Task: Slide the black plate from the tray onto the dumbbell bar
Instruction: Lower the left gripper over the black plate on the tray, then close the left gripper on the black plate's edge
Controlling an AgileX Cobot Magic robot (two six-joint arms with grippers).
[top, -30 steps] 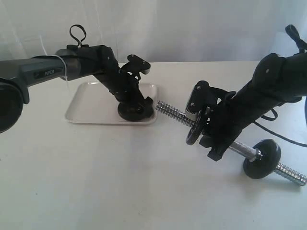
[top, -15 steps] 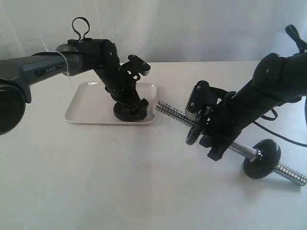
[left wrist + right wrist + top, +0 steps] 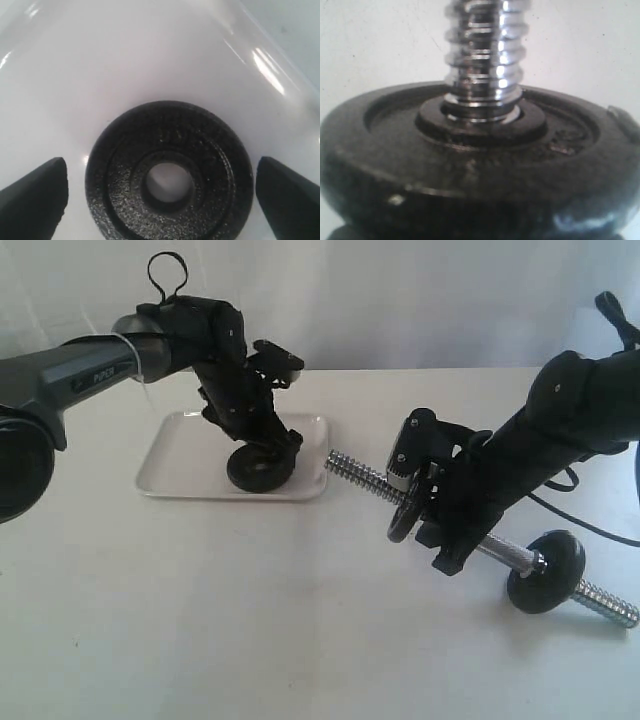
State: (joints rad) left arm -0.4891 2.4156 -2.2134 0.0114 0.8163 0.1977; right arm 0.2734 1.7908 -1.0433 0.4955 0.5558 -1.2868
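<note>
The black plate [image 3: 262,468] is in the white tray [image 3: 175,465], near its right end. My left gripper [image 3: 262,458] reaches down around it. In the left wrist view the plate [image 3: 170,175] lies between the two fingers [image 3: 35,195], with white tray [image 3: 125,60] showing on both sides, so the gripper [image 3: 160,197] is open. The dumbbell bar [image 3: 355,475] runs from beside the tray toward the right. My right gripper [image 3: 450,535] grips its middle, just behind a black disc [image 3: 403,515]. In the right wrist view, the threaded end [image 3: 482,55] rises from that disc [image 3: 470,150], and the jaws are hidden.
A second black disc [image 3: 545,580] sits on the bar's far right end and rests on the white table [image 3: 250,620]. The bar's bare threaded tip is a short way right of the tray's rim. A cable trails behind the right arm.
My left gripper has shifted left over the tray and turned more upright. The black plate has moved left with it. The right arm and the bar have not moved.
</note>
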